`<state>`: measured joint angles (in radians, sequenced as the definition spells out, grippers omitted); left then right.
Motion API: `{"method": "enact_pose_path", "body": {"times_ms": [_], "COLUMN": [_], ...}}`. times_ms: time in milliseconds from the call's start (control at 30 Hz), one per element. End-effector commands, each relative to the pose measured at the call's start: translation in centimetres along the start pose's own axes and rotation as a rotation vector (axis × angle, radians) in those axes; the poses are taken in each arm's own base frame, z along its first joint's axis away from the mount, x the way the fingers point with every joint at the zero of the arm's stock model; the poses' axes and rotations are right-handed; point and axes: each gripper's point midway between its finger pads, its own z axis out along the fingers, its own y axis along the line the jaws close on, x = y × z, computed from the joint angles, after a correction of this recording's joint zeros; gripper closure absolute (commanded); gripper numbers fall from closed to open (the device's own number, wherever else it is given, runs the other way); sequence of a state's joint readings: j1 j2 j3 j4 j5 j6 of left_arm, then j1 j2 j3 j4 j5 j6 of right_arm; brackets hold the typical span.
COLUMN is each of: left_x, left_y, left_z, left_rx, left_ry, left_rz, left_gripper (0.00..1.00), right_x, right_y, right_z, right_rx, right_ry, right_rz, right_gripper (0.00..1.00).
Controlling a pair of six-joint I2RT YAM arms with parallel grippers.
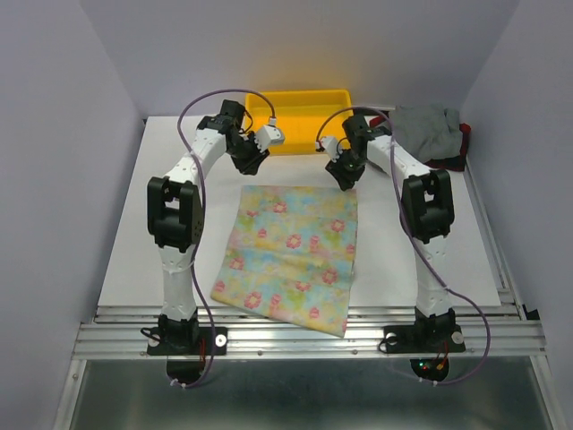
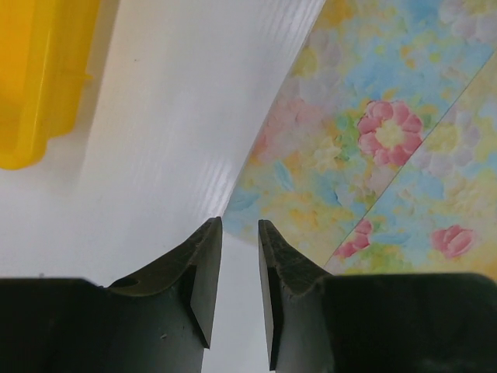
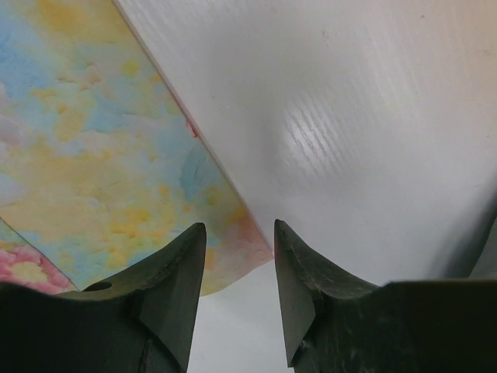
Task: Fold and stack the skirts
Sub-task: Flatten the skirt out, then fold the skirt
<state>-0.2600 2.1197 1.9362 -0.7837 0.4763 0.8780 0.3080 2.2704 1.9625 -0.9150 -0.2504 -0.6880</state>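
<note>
Fingers (image 2: 198, 272) on left gripper (image 2: 239, 227) and right gripper (image 3: 241, 229) part-open, empty; floral skirt (image 1: 291, 255) looks limp, light; pinch its eleven and one o'clock corners.

Floral skirt (image 1: 291, 260): pastel yellow, pink and blue, spread flat just in front of the yellow tray (image 1: 304, 121). Grey skirt (image 1: 428, 128): crumpled, right of the tray, with the red-and-black plaid skirt (image 1: 464, 136) bunched against it.
</note>
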Motion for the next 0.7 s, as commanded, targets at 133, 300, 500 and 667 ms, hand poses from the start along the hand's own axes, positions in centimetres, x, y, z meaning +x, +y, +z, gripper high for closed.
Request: {"method": "enact_pose_path", "body": {"times_ms": [133,300,500,667], "left_x": [-1.3,-0.3,1.4,3.1], "left_y": [2.0,2.3,2.9,2.3], "left_z": [-1.5,-0.3,1.9,3.2], "left_rx": [-0.073,-0.063,-0.048,-0.013], "left_ry": [-0.016,0.011,0.061,0.104], "left_rz": [0.081,0.084,0.089,0.094], "left_gripper": [0.62,0.6,0.6,0.6], "right_x": [0.9,3.8,4.4,4.1], "right_y": [-0.5,0.3,1.3,1.3], "right_z": [1.6,3.4,4.1,4.0], "right_rx": [0.016,-0.004,-0.02,-0.003], "right_ry": [0.003,0.069,0.093,0.093], "right_rz": [-0.096,-0.131,-0.174,-0.195], "right_gripper": [0.53,0.55,0.66,0.83]}}
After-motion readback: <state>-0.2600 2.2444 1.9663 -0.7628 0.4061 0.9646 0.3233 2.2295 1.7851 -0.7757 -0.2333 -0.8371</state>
